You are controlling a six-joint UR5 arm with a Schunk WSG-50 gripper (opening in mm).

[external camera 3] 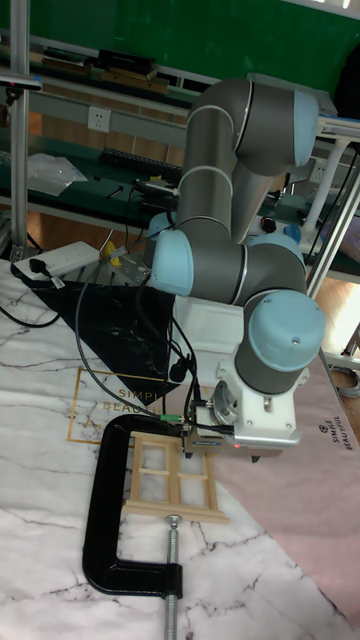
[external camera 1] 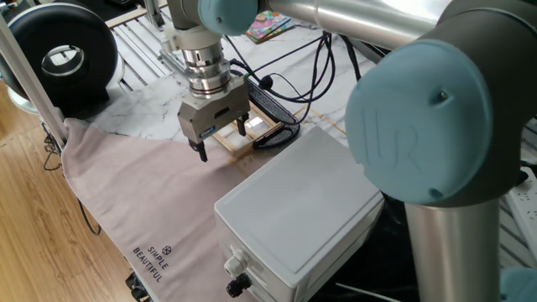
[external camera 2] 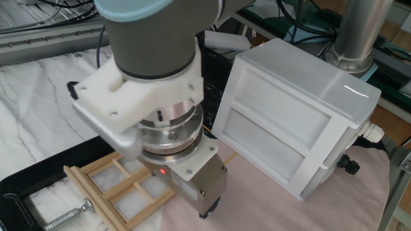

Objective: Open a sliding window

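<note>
The sliding window (external camera 1: pixel 249 132) is a small tan wooden frame with panes, lying flat on the marble table inside a black C-clamp (external camera 1: pixel 283 132). In the other fixed view the window (external camera 2: pixel 122 187) is partly covered by my wrist. My gripper (external camera 1: pixel 221 141) hangs low over the window's end nearest the pink cloth, and it is open. One fingertip (external camera 1: pixel 201 154) is just past the frame over the cloth and the other sits above the panes. The tall view shows the window (external camera 3: pixel 172 474) to the left of the gripper body (external camera 3: pixel 252 432); the fingers are mostly hidden there.
A large white box (external camera 1: pixel 298 210) stands close beside the gripper. Pink cloth (external camera 1: pixel 143 201) covers the near table. The clamp's screw (external camera 3: pixel 171 570) points toward the table front. A black round device (external camera 1: pixel 60 57) sits at the far left, and cables run behind.
</note>
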